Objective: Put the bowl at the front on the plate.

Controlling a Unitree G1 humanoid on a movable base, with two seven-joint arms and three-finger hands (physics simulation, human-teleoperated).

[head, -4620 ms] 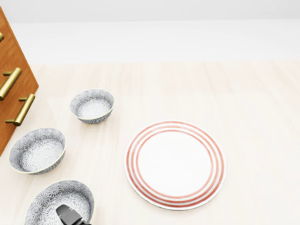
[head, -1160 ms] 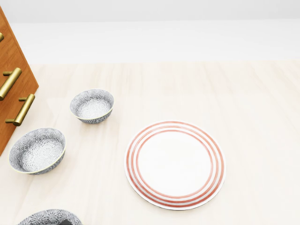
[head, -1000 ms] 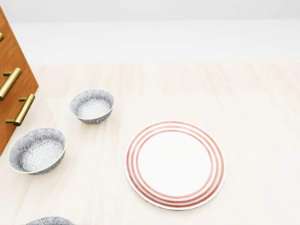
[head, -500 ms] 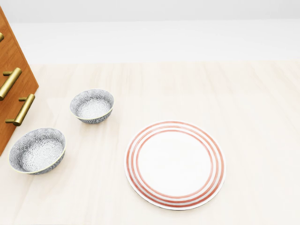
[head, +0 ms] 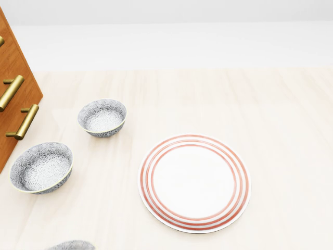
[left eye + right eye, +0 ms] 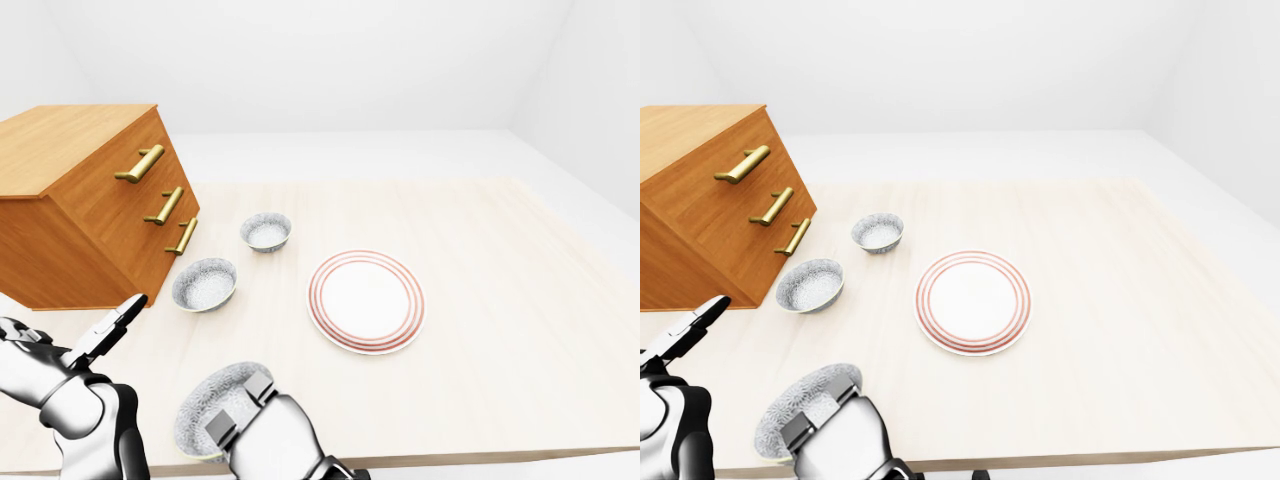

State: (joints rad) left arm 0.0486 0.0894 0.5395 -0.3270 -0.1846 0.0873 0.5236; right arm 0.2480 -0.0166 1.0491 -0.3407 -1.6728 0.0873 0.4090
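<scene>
The patterned grey bowl (image 6: pixel 200 418) nearest the table's bottom edge is in my right hand (image 6: pixel 236 404), which comes up from the bottom of the left-eye view. Its fingers (image 6: pixel 222 430) close over the bowl's right rim. Whether the bowl touches the table I cannot tell. Only a sliver of this bowl (image 5: pixel 73 245) shows at the bottom of the head view. The white plate (image 5: pixel 194 182) with red rings lies bare, up and to the right of the bowl. My left hand (image 6: pixel 100 340) hovers left of the bowl with fingers spread, holding nothing.
Two more patterned bowls (image 5: pixel 41 166) (image 5: pixel 102 117) sit left of the plate. A wooden drawer chest (image 6: pixel 90 200) with brass handles stands tilted at the left. The table's near edge (image 6: pixel 450 462) runs just below the held bowl.
The held bowl slid down out of the head view's bottom edge over the last seconds. Now a sliver of its rim shows there again. Plate and the other two bowls have not moved.
</scene>
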